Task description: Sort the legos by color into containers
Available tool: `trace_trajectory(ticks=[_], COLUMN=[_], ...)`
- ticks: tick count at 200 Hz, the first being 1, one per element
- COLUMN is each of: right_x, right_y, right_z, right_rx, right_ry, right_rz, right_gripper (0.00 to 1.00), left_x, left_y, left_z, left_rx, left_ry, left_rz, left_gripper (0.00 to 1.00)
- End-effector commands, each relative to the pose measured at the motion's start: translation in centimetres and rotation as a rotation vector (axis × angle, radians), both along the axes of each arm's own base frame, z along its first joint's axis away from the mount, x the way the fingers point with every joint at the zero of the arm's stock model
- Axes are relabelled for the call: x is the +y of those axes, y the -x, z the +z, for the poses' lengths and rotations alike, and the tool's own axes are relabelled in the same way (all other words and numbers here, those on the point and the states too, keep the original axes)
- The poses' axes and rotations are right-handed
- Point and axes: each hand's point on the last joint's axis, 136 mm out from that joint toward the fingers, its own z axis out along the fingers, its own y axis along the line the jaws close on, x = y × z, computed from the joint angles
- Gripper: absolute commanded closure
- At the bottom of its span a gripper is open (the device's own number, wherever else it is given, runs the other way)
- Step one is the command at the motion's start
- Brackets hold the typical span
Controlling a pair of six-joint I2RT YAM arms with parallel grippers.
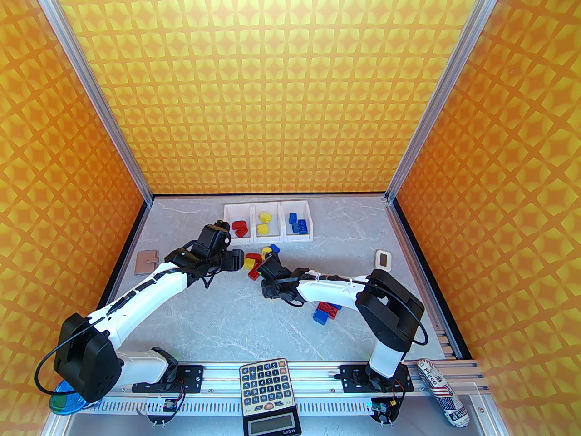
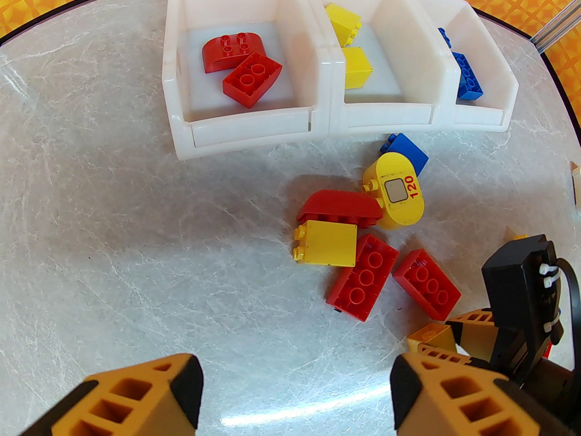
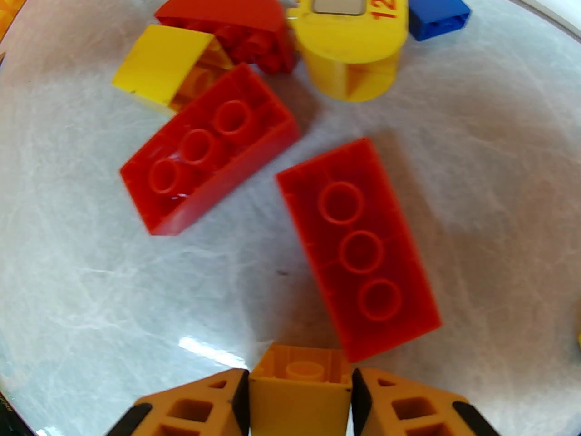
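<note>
Yellow plastic sat between the pads of the right gripper: one small yellow brick at the bottom centre of the right wrist view, with both pads pressed to its sides. Whether it had left the table could not be told.

The left gripper hung with its jaws apart and nothing between them, low in the left wrist view, over bare table near the loose pile.

The containers stood in a row at the upper centre of the top view, with red pieces in the left one, yellow in the middle bin and blue in the right.

The step in hand appeared to be the lift and carry of the yellow brick to the middle bin.

- **Lift:** A red oblong brick lay just beside the held piece, so a straight vertical lift looked advisable before any sideways travel, lest it be dragged.
- **Carry:** The likely route crossed a second red brick and the rounded yellow piece marked 120 — height should come first.
- **Release:** This seemed best made low inside the bin walls, so the brick could not bounce into a neighbouring bin.
- **Left gripper:** It sat near that path — it ought to hold off until the right arm cleared.
</note>
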Motion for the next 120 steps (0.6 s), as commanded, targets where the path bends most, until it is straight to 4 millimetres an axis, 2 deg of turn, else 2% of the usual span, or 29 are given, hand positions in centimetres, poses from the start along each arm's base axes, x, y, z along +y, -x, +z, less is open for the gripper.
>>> trace_trajectory(ticks=[1, 20, 46, 58, 75, 120], right_x=[-0.4, -0.4, -0.4, -0.3, -0.1, -0.5], right_y=[0.0, 0.2, 0.2, 0.1, -0.2, -2.3], right_z=[-0.6, -0.9, -0.6, 0.2, 2.4, 12.1], right_rx=[0.004, 0.013, 0.007, -0.009, -0.049, -0.259], right_ry=[0.065, 0.070, 0.068, 0.060, 0.039, 0.031], right_rz=[0.026, 0.036, 0.045, 0.056, 0.074, 0.105], right_gripper=[0.56, 0.57, 0.69, 0.72, 0.73, 0.72], left_x=[-0.2, -0.2, -0.1, -0.1, 0.0, 0.2], left_y=[-0.1, -0.1, 0.0, 0.0, 0.2, 0.7], left_z=[1.0, 1.0, 1.2, 1.4, 1.8, 3.3], left_rx=[-0.022, -0.020, -0.021, -0.024, -0.030, -0.068], left_ry=[0.018, 0.019, 0.020, 0.020, 0.023, 0.034], left_rz=[-0.005, -0.004, -0.003, -0.003, -0.007, -0.017], left_gripper=[0.28, 0.28, 0.29, 0.30, 0.30, 0.31])
